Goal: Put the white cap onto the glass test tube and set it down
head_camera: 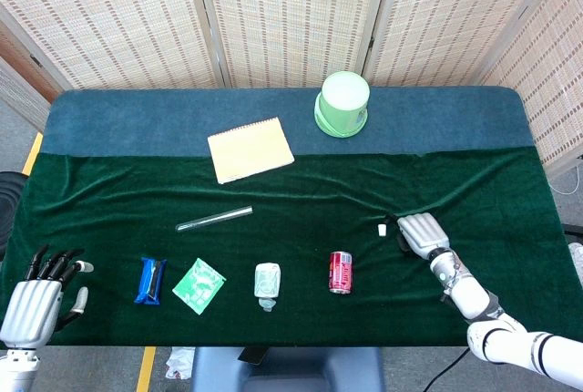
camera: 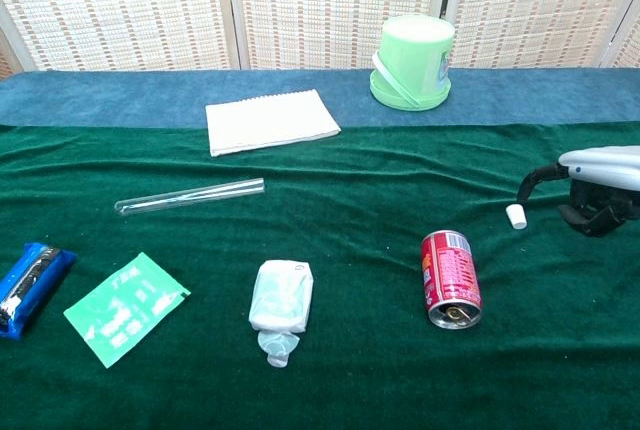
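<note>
Two hands here, only one busy. My right hand (camera: 590,190) sits low over the desk (head_camera: 474,182) just right of the white cap (camera: 516,215), fingers apart and empty, lined up to pinch it I'd guess. Cap's lying on the green cloth, not touching me. The glass test tube (camera: 190,195) lies flat well off to the left, nearer my left hand (head_camera: 41,292), which waits open at the near left corner. Red can (camera: 450,278) lies near the cap; can't read its label or the green packet's (camera: 125,308).
</note>
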